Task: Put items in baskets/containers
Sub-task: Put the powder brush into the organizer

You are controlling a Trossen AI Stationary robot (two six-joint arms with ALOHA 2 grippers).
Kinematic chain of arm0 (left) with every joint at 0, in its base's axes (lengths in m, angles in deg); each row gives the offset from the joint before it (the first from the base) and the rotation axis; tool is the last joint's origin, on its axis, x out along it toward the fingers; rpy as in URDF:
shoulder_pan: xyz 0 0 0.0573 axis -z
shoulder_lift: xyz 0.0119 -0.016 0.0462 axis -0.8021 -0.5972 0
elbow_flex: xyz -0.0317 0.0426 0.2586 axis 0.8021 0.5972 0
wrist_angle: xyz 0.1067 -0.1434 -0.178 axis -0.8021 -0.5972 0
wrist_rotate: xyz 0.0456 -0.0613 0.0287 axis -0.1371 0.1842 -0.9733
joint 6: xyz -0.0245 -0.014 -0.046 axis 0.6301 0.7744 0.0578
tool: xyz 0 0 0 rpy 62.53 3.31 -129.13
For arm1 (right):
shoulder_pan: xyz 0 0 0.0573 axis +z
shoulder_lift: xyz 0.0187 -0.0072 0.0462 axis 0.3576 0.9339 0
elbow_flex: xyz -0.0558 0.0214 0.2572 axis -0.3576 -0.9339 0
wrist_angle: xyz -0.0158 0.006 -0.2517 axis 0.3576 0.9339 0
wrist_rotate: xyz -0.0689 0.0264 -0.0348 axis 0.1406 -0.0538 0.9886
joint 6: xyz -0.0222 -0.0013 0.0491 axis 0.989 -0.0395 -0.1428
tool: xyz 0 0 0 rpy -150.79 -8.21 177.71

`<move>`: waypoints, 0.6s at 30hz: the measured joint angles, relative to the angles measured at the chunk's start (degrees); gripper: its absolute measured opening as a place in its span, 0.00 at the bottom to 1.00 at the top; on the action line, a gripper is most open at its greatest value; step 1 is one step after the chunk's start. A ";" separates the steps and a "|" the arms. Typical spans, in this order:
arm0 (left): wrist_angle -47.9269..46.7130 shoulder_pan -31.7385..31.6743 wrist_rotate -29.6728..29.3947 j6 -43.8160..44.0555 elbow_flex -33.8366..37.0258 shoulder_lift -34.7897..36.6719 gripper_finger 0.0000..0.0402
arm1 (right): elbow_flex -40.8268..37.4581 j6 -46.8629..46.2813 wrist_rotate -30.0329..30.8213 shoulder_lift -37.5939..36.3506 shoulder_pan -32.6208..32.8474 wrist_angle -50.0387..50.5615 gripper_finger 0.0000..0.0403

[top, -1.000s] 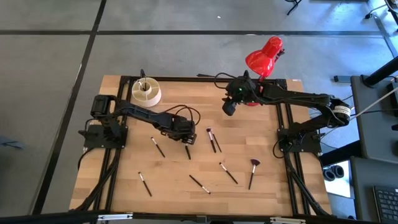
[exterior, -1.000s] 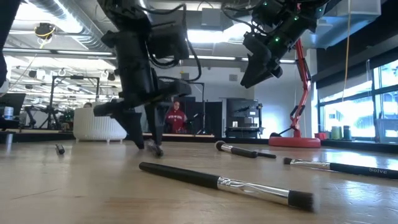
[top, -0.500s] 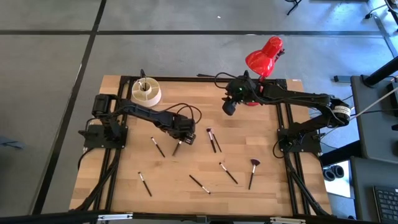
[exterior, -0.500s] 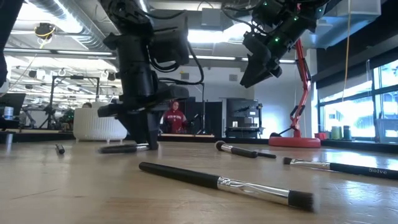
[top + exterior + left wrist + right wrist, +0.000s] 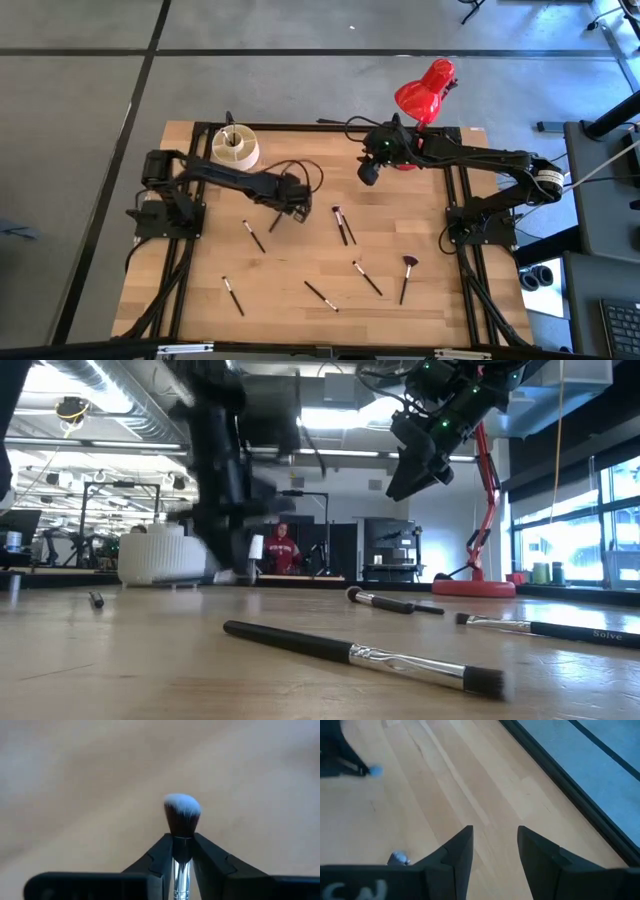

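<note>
My left gripper (image 5: 290, 203) is shut on a dark-handled makeup brush (image 5: 274, 222) with a pale head (image 5: 182, 812), right of the cream-white cup (image 5: 234, 150). In the low view the gripper (image 5: 225, 550) is a blur beside the cup (image 5: 160, 556). My right gripper (image 5: 368, 173) hangs open above the table's far middle, fingers (image 5: 457, 855) apart over bare wood. Several more brushes lie flat on the table: one (image 5: 253, 236) near the held brush, a pair (image 5: 343, 226) at the middle, and a fan-headed one (image 5: 406, 276) at the near right. My left gripper pinches the brush by its silver ferrule (image 5: 182, 856), just below the head, between its two fingers. The pale head sticks out past the fingers, and the dark handle (image 5: 272, 226) trails toward the table's near-left. The brush seems lifted off the wood.
A red desk lamp (image 5: 426, 88) stands at the far right, with its round base (image 5: 470, 588) on the table. Other brushes lie at the near left (image 5: 233, 296), near middle (image 5: 321, 296) and near right (image 5: 367, 278). The cup holds an upright brush (image 5: 230, 128).
My left gripper has shut on the brush, which swung round on the table as the fingers closed. The gripper has since gone up and toward the far-left, nearer the cup, taking the brush off the wood.
</note>
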 joint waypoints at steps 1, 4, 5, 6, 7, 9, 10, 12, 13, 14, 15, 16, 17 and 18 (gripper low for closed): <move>-1.92 -0.15 -3.10 -0.08 -0.86 1.29 0.15 | 0.00 -0.02 0.01 0.00 0.00 -0.03 0.38; -6.97 -1.01 -14.18 -0.11 -2.89 5.41 0.14 | 0.00 0.02 0.01 0.00 0.00 -0.37 0.38; -7.45 -1.56 -18.04 -0.47 -3.66 7.20 0.14 | 0.00 0.02 0.01 0.00 0.00 -0.45 0.38; -7.95 -2.08 -22.00 -1.45 -4.25 9.29 0.14 | 0.00 0.00 0.01 0.00 0.02 -0.62 0.38; -8.35 -2.59 -26.41 -2.71 -4.53 11.22 0.14 | 0.00 -0.09 0.01 0.02 0.02 -0.97 0.38; -8.27 -3.90 -35.13 -5.12 -4.54 14.68 0.14 | 0.00 -0.17 0.03 0.02 0.02 -1.28 0.38; -8.26 -4.51 -39.65 -6.16 -4.53 16.17 0.15 | 0.00 -0.17 0.01 0.02 0.02 -1.48 0.38; -8.09 -5.91 -47.84 -7.26 -4.53 18.76 0.15 | 0.00 -0.10 0.02 0.02 0.02 -1.66 0.38; -7.80 -6.52 -51.49 -7.56 -4.35 19.76 0.15 | 0.00 0.17 0.01 0.02 0.02 -1.83 0.38; -7.24 -7.15 -54.77 -7.77 -3.81 20.47 0.15 | 0.00 0.67 0.02 0.02 0.02 -2.11 0.38; -6.98 -7.81 -57.56 -7.78 -3.08 20.90 0.15 | 0.00 1.17 0.04 0.02 0.02 -2.41 0.38; -6.85 -8.54 -60.09 -7.34 -2.23 21.15 0.15 | 0.00 1.54 0.08 0.02 0.02 -2.63 0.38; -6.87 -9.35 -62.24 -6.56 -1.30 21.20 0.15 | 0.00 1.71 0.08 0.02 0.02 -2.78 0.38; -6.87 -10.21 -64.08 -5.90 -0.35 21.22 0.15 | 0.00 1.96 0.09 0.02 0.02 -2.87 0.38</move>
